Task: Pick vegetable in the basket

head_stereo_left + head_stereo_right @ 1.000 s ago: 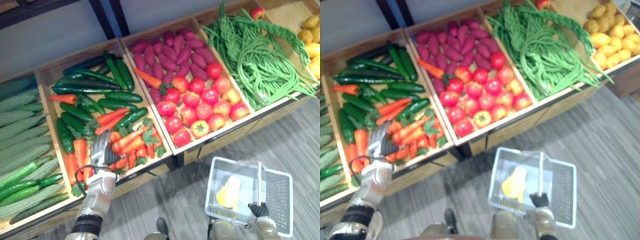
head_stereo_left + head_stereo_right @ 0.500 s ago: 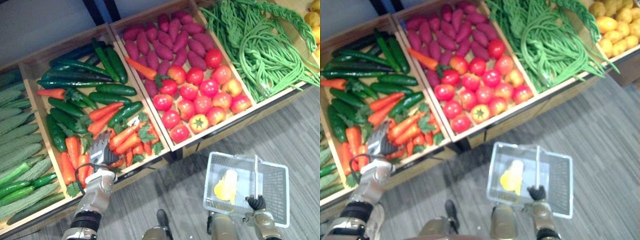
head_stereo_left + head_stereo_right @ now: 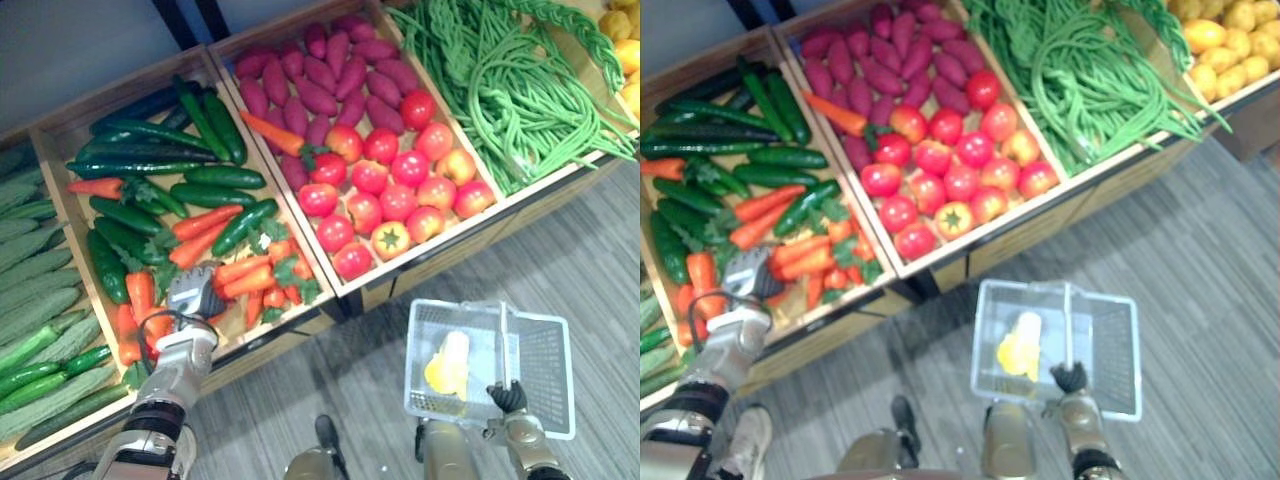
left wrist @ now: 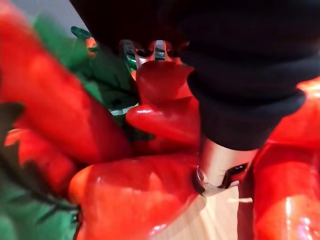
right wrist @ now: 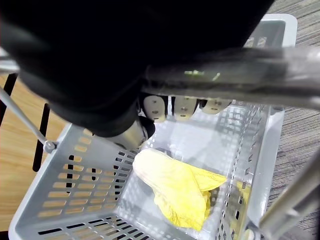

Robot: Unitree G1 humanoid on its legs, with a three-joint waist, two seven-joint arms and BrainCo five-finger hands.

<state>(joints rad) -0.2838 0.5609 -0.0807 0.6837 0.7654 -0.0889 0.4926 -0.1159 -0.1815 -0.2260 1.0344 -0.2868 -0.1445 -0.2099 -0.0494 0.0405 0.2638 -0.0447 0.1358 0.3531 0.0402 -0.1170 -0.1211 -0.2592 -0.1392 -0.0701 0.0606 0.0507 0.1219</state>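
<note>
The wooden produce stand [image 3: 440,258] runs across the scene, with its crates tilted toward the aisle so the stock faces whoever reaches in. One crate holds long beans [image 3: 510,90], another purple sweet potatoes [image 3: 320,90] above tomatoes [image 3: 400,195], and a third dark cucumbers [image 3: 150,160] above carrots [image 3: 240,275].

Below the stand, over the grey floor, hangs a light grey plastic shopping basket [image 3: 545,360]. It sits level and just in front of the crates, which looks meant to make the carry from crate to basket short. A pale yellow leafy vegetable [image 3: 447,362] already lies on its bottom.

The right hand [image 3: 506,397] is wrapped round the basket's raised handle [image 3: 503,340], so that arm serves only as a carrier. The left hand [image 3: 190,297] is down among the carrots at the front of their crate, pressed against several of them. Whether it has closed on one I cannot tell. The carrots all lie in the crates, so I judge the pick is underway but not yet done.
</note>
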